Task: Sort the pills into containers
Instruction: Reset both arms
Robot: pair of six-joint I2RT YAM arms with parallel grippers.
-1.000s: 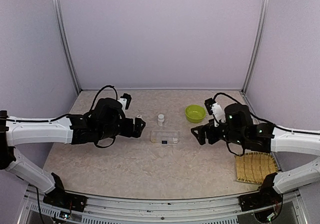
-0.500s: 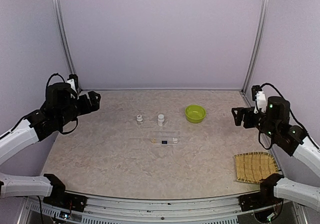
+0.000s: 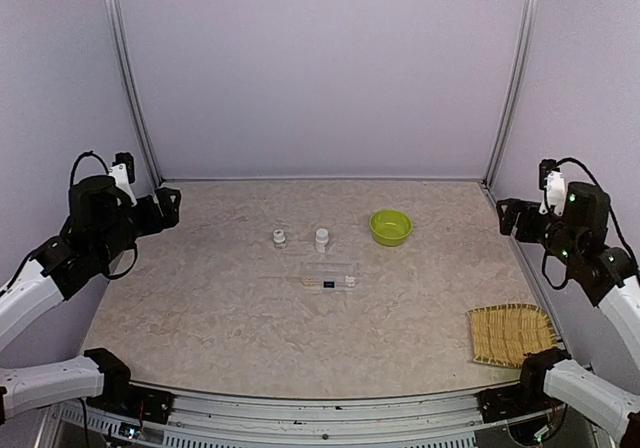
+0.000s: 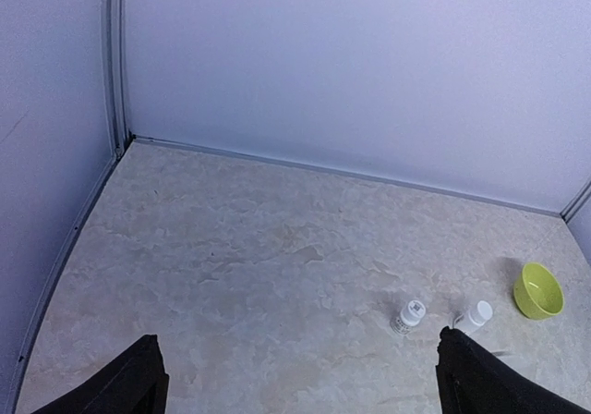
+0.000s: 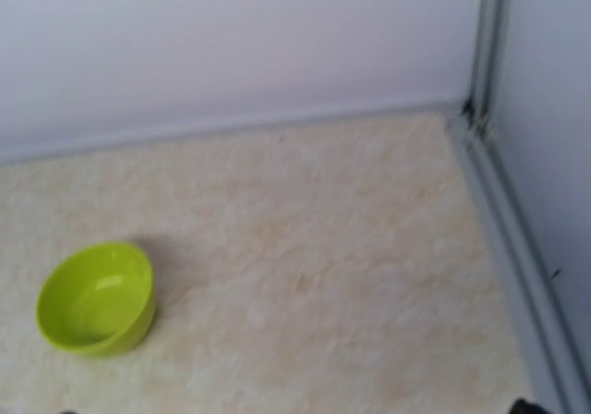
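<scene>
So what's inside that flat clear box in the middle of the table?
Through the clear pill box, a dark pill shows near the middle and a yellowish one toward one end. Anything more is too small to tell.

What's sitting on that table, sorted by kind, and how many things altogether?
Small white plastic bottles: 2
Lime-green round bowl: 1
Flat clear plastic pill box: 1
Woven straw-coloured mat: 1
Total: 5, pills too tiny to count.

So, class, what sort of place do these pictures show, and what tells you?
Probably a robotics lab test cell: panel walls on metal posts enclose one tabletop, a left arm and right arm flank it, and a clear pill box lies out as a prop.
</scene>
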